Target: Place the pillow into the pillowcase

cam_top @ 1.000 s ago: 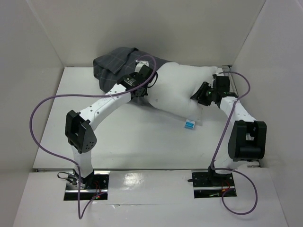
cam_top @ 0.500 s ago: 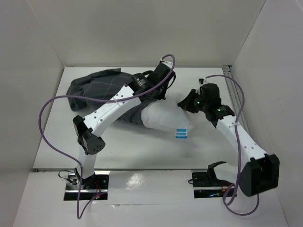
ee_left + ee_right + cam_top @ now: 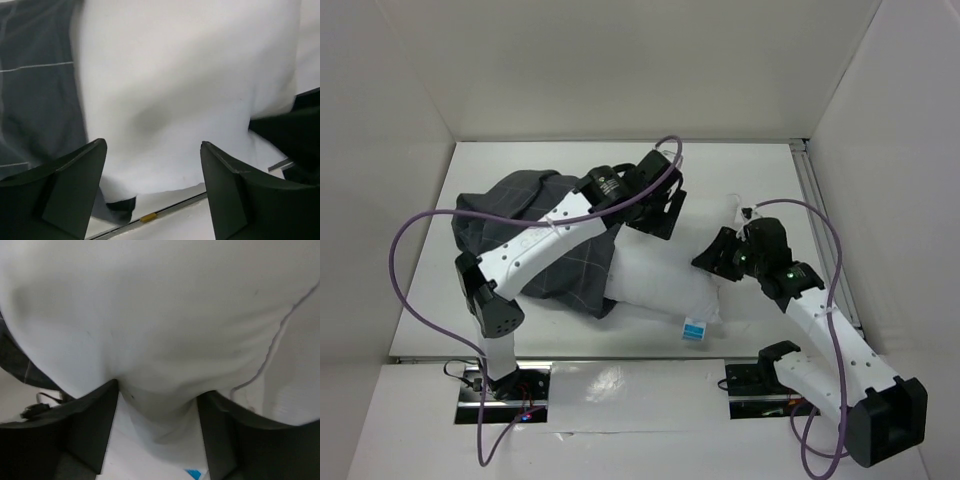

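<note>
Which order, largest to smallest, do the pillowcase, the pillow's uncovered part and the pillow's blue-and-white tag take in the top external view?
1. pillowcase
2. pillow, uncovered part only
3. blue-and-white tag, clearly smallest

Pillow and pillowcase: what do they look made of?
Pillow: probably matte white cloth over soft filling; it dents and bulges, with no sheen. Pillowcase: thin, limp fabric, matte charcoal with a light grid check; it wrinkles and drapes in folds. Fibre type can't be told for either.
</note>
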